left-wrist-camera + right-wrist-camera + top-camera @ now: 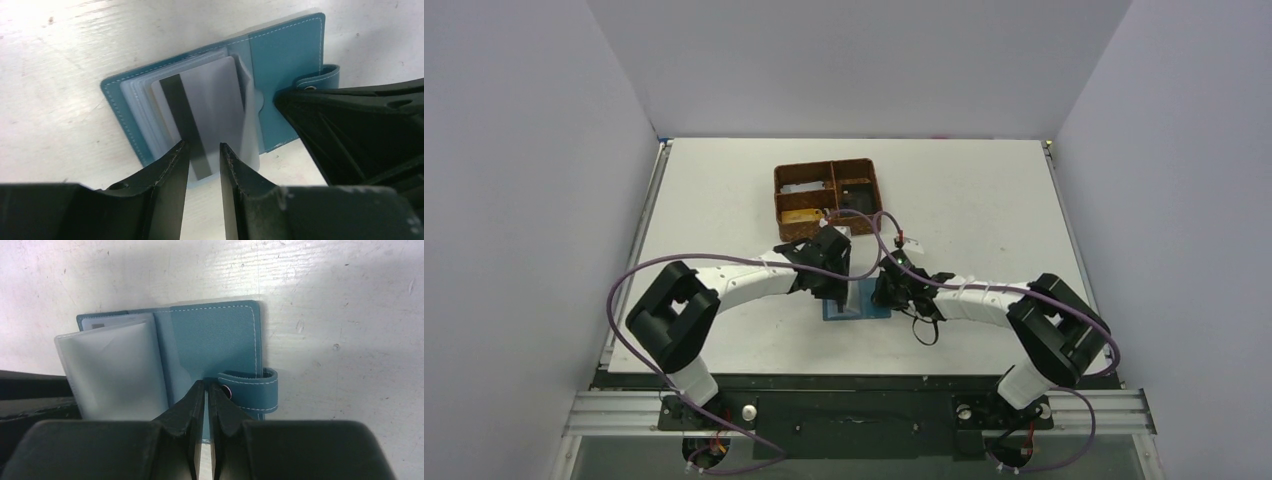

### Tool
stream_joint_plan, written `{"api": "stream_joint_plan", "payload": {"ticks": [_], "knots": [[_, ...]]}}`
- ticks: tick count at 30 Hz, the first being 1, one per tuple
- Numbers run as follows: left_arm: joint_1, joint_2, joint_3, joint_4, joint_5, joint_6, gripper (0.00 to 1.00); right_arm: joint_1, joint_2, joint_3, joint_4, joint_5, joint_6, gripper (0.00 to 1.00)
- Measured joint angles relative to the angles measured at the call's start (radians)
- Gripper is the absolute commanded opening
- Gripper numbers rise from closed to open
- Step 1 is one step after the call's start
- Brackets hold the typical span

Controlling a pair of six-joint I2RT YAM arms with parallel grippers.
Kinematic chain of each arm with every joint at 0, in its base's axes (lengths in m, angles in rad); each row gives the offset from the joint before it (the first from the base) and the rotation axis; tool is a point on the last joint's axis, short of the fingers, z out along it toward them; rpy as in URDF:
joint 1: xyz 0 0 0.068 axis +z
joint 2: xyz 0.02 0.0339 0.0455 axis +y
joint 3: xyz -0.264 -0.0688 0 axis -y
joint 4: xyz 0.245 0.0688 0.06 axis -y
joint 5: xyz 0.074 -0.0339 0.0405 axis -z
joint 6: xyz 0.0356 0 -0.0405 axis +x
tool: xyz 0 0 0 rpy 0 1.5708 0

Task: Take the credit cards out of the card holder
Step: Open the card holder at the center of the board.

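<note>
Fingers of the black left gripper [202,150] stand apart astride a pale grey credit card [215,100] with a black stripe, which lies in its clear sleeve, unpinched. It belongs to the open teal leather card holder [287,55], flat on the white table [984,200] and pinned by the closed right gripper [206,387]. A brown woven basket [776,190] sits behind. Extraction looks barely begun.

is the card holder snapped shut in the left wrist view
No, the card holder lies spread open, its snap tab unfastened and a striped card lying in it.
</note>
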Motion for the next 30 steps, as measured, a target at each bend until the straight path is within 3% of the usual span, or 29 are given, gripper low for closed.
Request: {"api": "stream_joint_plan", "payload": {"ticks": [13, 23, 30], "knots": [[-0.006, 0.073, 0.015, 0.141, 0.115, -0.087, 0.23, -0.013, -0.113, -0.017, -0.095, -0.030, -0.002, 0.07], [-0.042, 0.132, 0.033, 0.195, 0.120, -0.195, 0.20, -0.065, -0.335, -0.016, -0.226, 0.043, -0.016, 0.12], [-0.072, 0.178, 0.062, 0.204, 0.113, -0.234, 0.17, -0.063, -0.384, -0.015, -0.266, 0.058, -0.016, 0.12]]}}
